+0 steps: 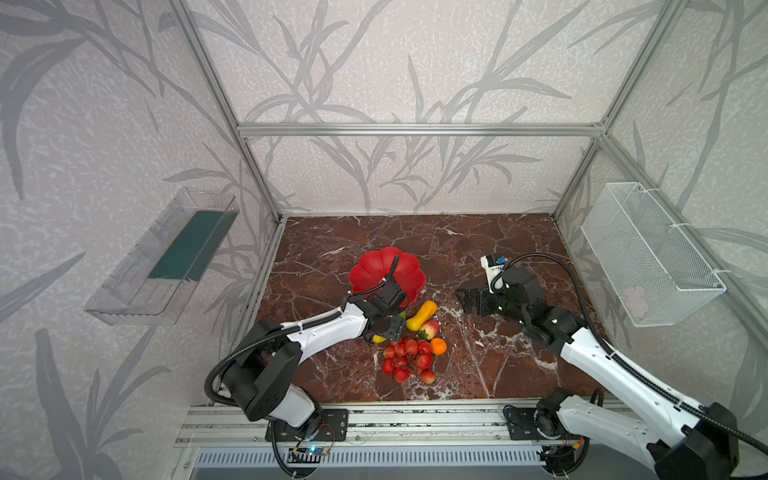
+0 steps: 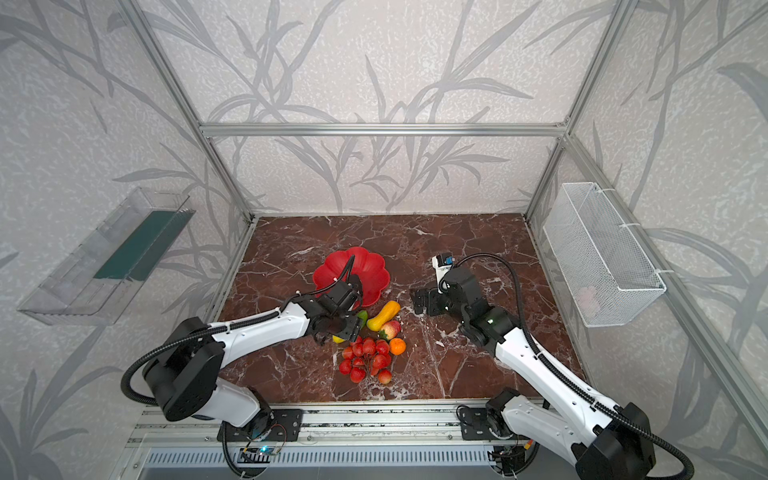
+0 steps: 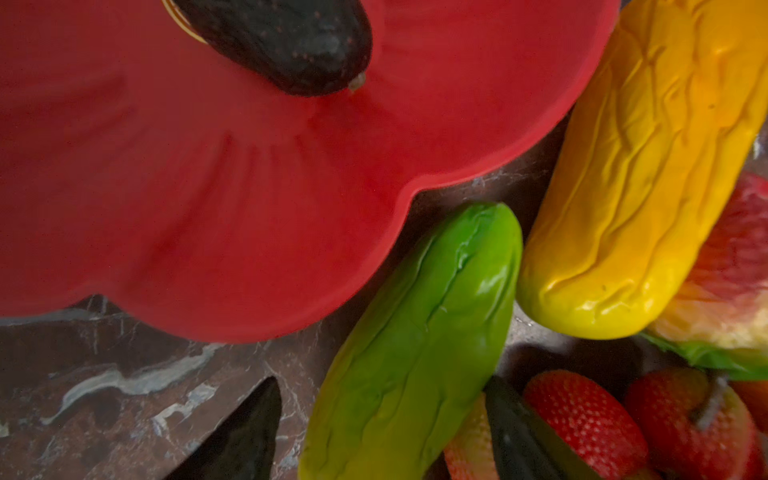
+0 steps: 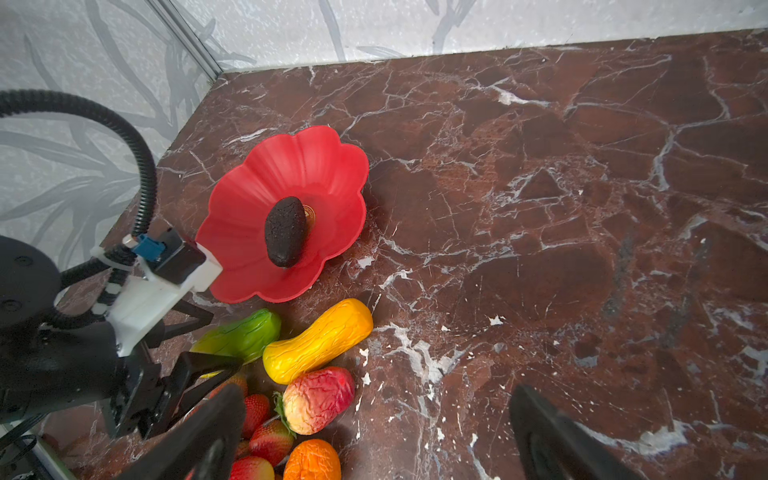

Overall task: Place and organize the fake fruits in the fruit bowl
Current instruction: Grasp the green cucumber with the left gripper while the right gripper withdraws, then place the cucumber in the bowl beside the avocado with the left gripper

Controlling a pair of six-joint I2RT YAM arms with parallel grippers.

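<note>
On the brown marble tabletop (image 1: 415,241), walled by grey leaf-print wallpaper (image 1: 415,83), the red fruit bowl (image 1: 374,266) holds the dark avocado (image 4: 286,232). Just beside the bowl, the left gripper (image 1: 385,335) stands open astride the green cucumber-like piece (image 3: 415,345); the right gripper (image 1: 462,300), apart from the bowl, gapes wide and empty.

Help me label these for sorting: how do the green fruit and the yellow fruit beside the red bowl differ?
The green fruit is green, yellowing at one end; the yellow fruit is yellow-orange. The green fruit is evenly thick; the yellow fruit narrows at a waist. The left gripper, open, straddles the green fruit, not the yellow fruit. Both are long, wrinkled, lying on the table outside the red bowl.
</note>
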